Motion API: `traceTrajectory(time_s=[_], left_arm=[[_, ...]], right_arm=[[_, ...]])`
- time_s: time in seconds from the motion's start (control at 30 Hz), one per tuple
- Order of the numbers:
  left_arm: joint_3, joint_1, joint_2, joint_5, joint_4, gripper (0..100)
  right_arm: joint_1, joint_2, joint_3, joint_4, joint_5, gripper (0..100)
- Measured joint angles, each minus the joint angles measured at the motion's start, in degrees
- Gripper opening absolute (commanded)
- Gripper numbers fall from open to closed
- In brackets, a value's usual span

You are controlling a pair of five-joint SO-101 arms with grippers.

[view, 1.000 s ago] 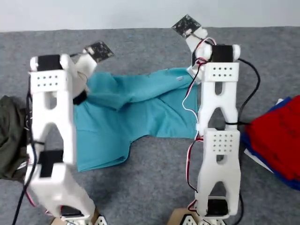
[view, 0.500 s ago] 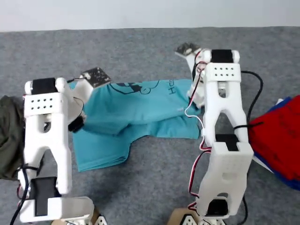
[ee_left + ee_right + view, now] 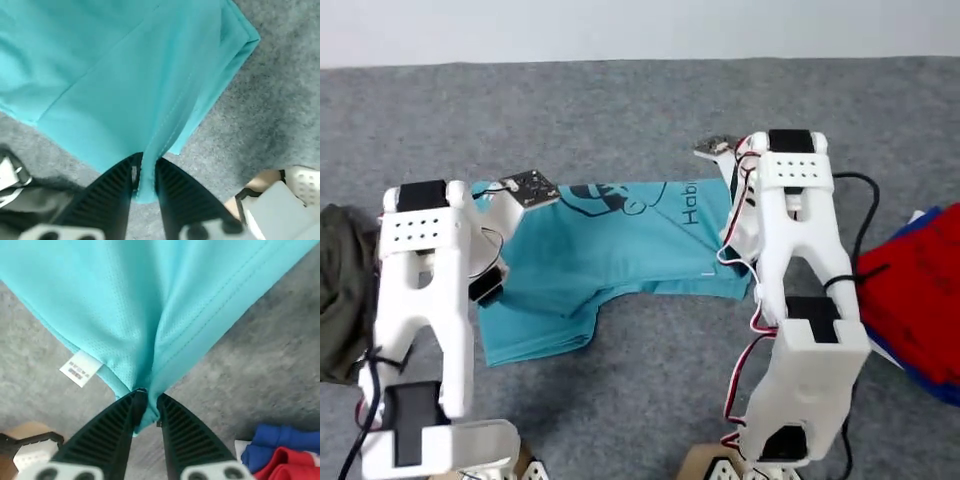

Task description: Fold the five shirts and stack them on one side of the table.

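A teal shirt (image 3: 620, 240) lies on the grey table between the two arms, its dark print facing up along the far edge. My left gripper (image 3: 145, 170) is shut on a fold of its edge at the shirt's left side. My right gripper (image 3: 146, 402) is shut on a pinch of teal cloth (image 3: 165, 300) at the shirt's right side, close to a white label (image 3: 81, 368). In the high view both arms stand over the shirt's two ends, and one lower flap (image 3: 535, 325) sticks out toward the front left.
A dark olive shirt (image 3: 340, 290) is heaped at the table's left edge. Red and blue folded shirts (image 3: 910, 300) are stacked at the right edge, and also show in the right wrist view (image 3: 280, 460). Bare grey table (image 3: 650, 400) lies in front.
Both arms have drawn back toward the front with the teal cloth pinched. The shirt's far part has flipped over, so its print now faces up and the shirt lies flatter.
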Motion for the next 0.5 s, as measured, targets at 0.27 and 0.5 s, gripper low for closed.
traceTrajectory(time_s=[0.27, 0.5], left_arm=[[4.04, -0.62, -6.51, -0.97, 0.0, 0], [11.25, -0.62, -6.95, -0.97, -0.09, 0]], right_arm=[[-1.14, -5.19, 7.38, 0.0, 0.35, 1.1], [-2.2, -5.54, 13.01, -2.64, 0.53, 1.2]])
